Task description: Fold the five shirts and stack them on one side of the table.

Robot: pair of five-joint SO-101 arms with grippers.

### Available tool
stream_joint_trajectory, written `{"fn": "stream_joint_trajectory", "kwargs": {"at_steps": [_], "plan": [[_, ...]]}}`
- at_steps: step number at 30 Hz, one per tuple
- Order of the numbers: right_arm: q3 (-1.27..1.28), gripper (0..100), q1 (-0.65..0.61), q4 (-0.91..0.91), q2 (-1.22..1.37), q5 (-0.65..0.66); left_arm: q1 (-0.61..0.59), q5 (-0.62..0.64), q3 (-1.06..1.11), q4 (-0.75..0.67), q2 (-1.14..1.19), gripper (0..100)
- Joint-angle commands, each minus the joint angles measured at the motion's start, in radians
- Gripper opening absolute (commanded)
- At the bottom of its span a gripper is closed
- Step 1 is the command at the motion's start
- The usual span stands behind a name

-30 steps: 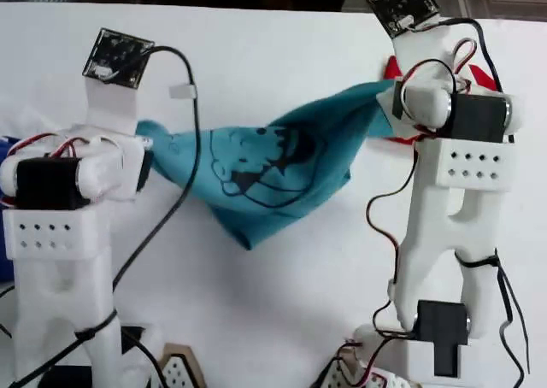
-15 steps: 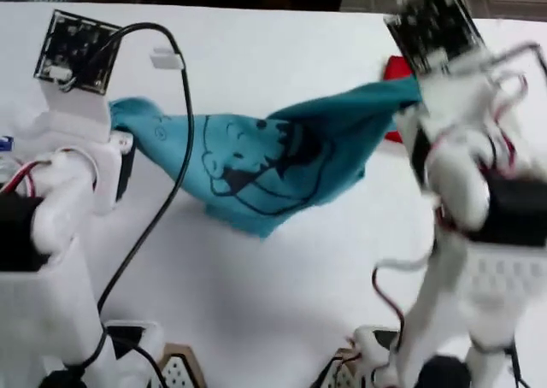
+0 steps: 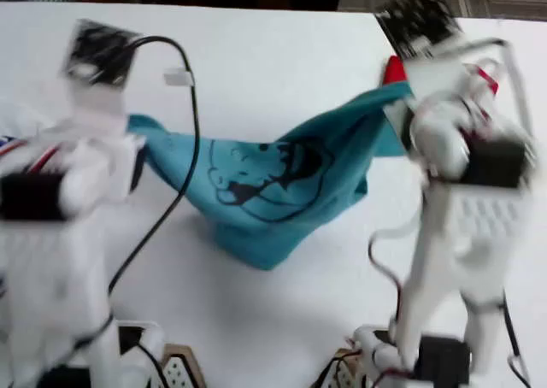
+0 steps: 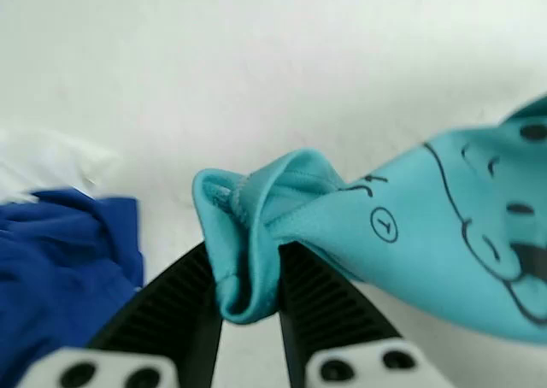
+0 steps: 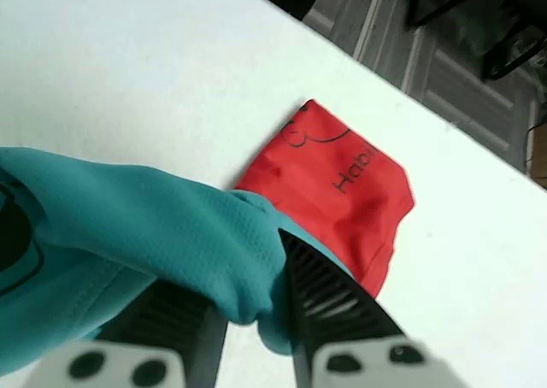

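A teal shirt (image 3: 265,183) with a black cartoon print hangs stretched between both arms above the white table (image 3: 256,63). My left gripper (image 4: 248,277) is shut on one bunched corner of the teal shirt (image 4: 256,217), at the left in the high view. My right gripper (image 5: 252,298) is shut on the opposite corner of the teal shirt (image 5: 154,226), at the right. A folded red shirt (image 5: 342,191) lies flat on the table beyond the right gripper; in the high view the red shirt (image 3: 395,68) peeks out behind that arm. A crumpled blue shirt (image 4: 60,268) lies beside the left gripper.
A white cloth (image 4: 51,157) lies by the blue shirt. A black cable (image 3: 184,149) from the left arm crosses in front of the teal shirt. Arm bases and wiring (image 3: 359,362) sit at the near table edge. Dark doors (image 5: 444,55) stand beyond the far edge.
Both arms have shifted while holding the teal shirt; its hanging middle has dropped lower toward the table, and the right arm has swung back a little from its leaning pose.
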Motion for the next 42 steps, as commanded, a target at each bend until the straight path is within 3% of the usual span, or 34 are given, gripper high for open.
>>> {"fn": "stream_joint_trajectory", "kwargs": {"at_steps": [1, 7, 10, 16, 19, 27, 33, 42], "plan": [[0.077, 2.0, -0.016, -0.188, 0.16, -0.005, 0.006, 0.002, 0.13, -0.186, 0.095, 2], [0.112, 2.3, -0.054, -0.447, 0.492, -0.006, 0.006, 0.002, 0.197, -0.446, 0.311, 2], [0.057, 3.2, -0.067, -0.489, 0.605, -0.006, 0.005, 0.002, 0.197, -0.529, 0.402, 2], [-0.153, 28.6, -0.058, -0.278, 0.651, -0.186, -0.051, 0.002, 0.197, -0.591, 0.508, 2], [-0.256, 36.2, -0.079, -0.113, 0.634, -0.181, -0.078, 0.002, 0.197, -0.592, 0.517, 2], [-0.342, 28.1, -0.153, 0.171, 0.561, -0.187, -0.092, 0.002, 0.171, -0.588, 0.519, 2], [-0.33, 27.9, -0.234, 0.303, 0.467, -0.186, -0.089, 0.002, 0.171, -0.614, 0.52, 2], [0.103, 27.9, -0.444, 0.282, 0.234, -0.181, -0.091, 0.002, 0.171, -0.618, 0.52, 2]]}}
